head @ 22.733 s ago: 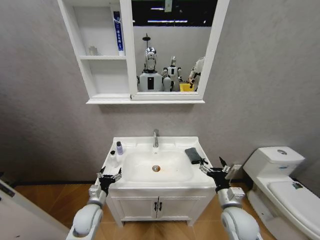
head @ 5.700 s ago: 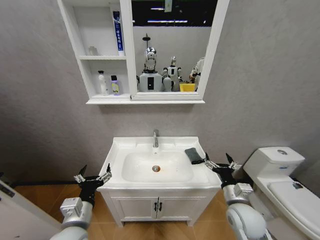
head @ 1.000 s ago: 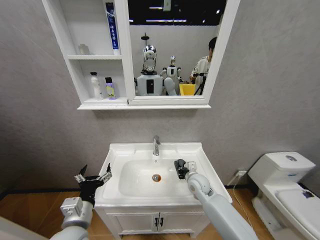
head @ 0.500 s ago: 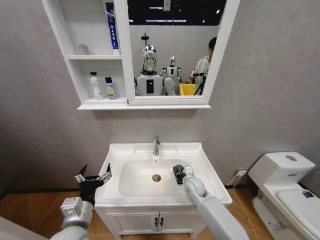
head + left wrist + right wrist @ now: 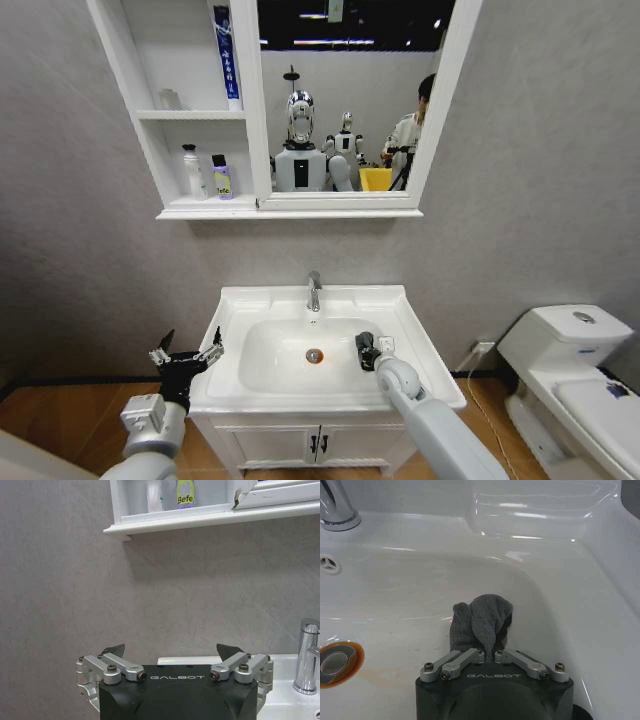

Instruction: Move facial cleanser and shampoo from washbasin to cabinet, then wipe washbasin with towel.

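Note:
My right gripper (image 5: 364,347) reaches into the right side of the bowl of the white washbasin (image 5: 270,295). It is shut on the dark grey towel (image 5: 482,622), which is bunched against the bowl's sloping wall; its jaws (image 5: 490,654) pinch the cloth. On the cabinet's (image 5: 290,212) lower shelf stand a white bottle (image 5: 190,170) and a smaller bottle with a yellow-green label (image 5: 221,177); I cannot tell which is the shampoo and which the facial cleanser. My left gripper (image 5: 185,356) waits open beside the washbasin's front left corner.
A chrome tap (image 5: 313,290) stands at the back of the washbasin and a round drain (image 5: 314,355) sits mid-bowl, left of the towel. A blue tube (image 5: 224,50) stands on the top shelf. A white toilet (image 5: 575,360) is at the right, vanity doors (image 5: 318,440) below.
Earlier the two bottles stood on the washbasin and the towel lay on its right rim. Over the last second my right gripper has slid the towel a little in the bowl. The left arm stays still.

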Tool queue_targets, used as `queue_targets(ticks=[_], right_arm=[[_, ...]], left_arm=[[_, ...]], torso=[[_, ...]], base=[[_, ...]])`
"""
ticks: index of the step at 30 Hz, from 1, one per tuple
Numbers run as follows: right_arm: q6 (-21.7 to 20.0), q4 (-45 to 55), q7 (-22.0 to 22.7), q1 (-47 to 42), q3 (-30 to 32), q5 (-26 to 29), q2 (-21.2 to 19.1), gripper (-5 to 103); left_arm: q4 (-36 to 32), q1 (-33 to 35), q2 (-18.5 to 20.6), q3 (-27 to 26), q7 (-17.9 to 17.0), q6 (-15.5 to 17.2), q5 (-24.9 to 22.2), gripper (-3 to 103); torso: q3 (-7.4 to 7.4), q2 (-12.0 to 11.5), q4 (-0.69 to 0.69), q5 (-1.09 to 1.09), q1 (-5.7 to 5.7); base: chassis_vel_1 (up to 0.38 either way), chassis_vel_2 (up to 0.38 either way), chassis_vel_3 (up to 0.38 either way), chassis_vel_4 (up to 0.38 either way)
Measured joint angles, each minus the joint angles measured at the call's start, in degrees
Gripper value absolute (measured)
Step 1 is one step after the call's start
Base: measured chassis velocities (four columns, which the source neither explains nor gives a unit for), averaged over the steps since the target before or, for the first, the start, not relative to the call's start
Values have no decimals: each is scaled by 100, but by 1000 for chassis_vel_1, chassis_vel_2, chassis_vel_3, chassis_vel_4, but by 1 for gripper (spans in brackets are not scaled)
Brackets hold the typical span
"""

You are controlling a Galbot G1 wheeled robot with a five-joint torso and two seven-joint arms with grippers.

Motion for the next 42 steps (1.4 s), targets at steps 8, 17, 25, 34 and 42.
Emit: queue_targets(ticks=[8, 17, 25, 34, 42], right_arm=[[73, -240, -41, 102, -155, -137, 239, 3], [134, -545, -118, 288, -322, -206, 341, 3], [189, -788, -201, 450, -532, -212, 492, 3], [336, -1079, -452, 615, -642, -298, 656, 3], [437, -1357, -658, 761, -768, -522, 912, 3]], left_arm=[[0, 0, 0, 0, 0, 0, 0, 100], [0, 0, 0, 0, 0, 0, 0, 100], [0, 0, 0, 0, 0, 0, 0, 100], [0, 0, 0, 0, 0, 0, 0, 100], [0, 0, 0, 0, 0, 0, 0, 100]], torso=[[0, 0, -2, -1, 0], [0, 0, 0, -1, 0], [1, -1, -1, -1, 0], [1, -1, -1, -1, 1], [1, -1, -1, 0, 1]], base=[[0, 0, 0, 0], [0, 0, 0, 0], [0, 0, 0, 0], [0, 0, 0, 0], [0, 0, 0, 0]])
